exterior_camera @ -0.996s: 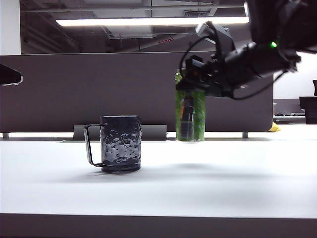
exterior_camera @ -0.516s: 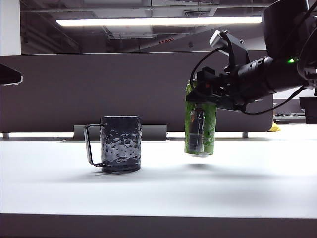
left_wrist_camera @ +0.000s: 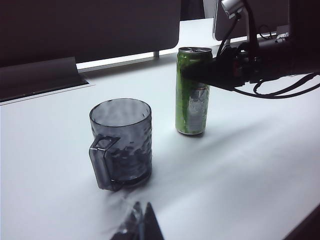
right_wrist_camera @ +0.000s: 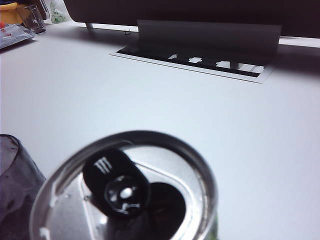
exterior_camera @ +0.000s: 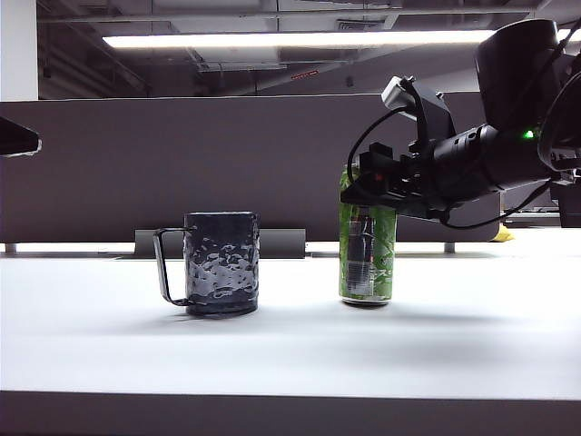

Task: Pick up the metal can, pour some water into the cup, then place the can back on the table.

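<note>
The metal can (exterior_camera: 367, 259) is green with a silver top and stands upright on the white table (exterior_camera: 436, 345), to the right of the cup. My right gripper (exterior_camera: 368, 186) is shut on its upper part, reaching in from the right. The left wrist view shows the same grip (left_wrist_camera: 200, 72) on the can (left_wrist_camera: 192, 107). The right wrist view looks down on the can's open lid (right_wrist_camera: 75, 200). The cup (exterior_camera: 221, 263) is a dark dimpled mug with its handle to the left. My left gripper (left_wrist_camera: 141, 220) hovers near the cup (left_wrist_camera: 122, 145), tips together and empty. No water shows.
A dark divider panel (exterior_camera: 182, 163) runs along the back of the table, with a grey cable slot (right_wrist_camera: 195, 62) at its foot. Small clutter (right_wrist_camera: 20, 25) lies at a far corner. A dark part of the left arm (exterior_camera: 16, 138) juts in at the left edge.
My right gripper has carried the can down and to the right, away from the cup. The can hung above the table before and now rests on it. The cup has not moved.
</note>
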`<state>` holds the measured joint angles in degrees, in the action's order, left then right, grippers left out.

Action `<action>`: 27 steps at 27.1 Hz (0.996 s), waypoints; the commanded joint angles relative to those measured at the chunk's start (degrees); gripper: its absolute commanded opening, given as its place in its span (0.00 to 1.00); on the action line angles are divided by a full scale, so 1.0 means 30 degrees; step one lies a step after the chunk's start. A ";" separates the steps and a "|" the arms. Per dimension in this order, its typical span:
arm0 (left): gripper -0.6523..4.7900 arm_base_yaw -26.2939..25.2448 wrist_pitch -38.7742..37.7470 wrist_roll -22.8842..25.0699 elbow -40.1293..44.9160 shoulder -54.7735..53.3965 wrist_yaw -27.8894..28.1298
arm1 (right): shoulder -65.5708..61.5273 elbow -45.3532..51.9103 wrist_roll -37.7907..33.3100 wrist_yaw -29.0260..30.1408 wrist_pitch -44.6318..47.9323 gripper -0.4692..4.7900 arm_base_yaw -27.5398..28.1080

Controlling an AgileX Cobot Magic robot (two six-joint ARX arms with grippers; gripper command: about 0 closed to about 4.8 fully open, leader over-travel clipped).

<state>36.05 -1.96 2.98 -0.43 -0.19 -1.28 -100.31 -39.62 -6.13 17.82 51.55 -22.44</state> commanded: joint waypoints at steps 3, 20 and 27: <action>0.11 -0.0036 0.0248 0.0000 -0.0022 -0.0015 -0.0007 | 0.0087 -0.0066 0.0051 0.0117 0.0860 0.49 -0.0015; 0.11 -0.0036 0.0248 0.0000 -0.0022 -0.0015 -0.0007 | 0.0087 -0.0058 0.1290 0.0102 0.0852 0.59 -0.0015; 0.11 -0.0036 0.0255 0.0000 -0.0022 -0.0015 -0.0007 | 0.0087 -0.0058 0.1413 0.0109 0.0860 0.70 -0.0015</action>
<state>36.05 -1.98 2.98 -0.43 -0.19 -1.28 -100.33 -39.62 -2.02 17.85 52.88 -22.44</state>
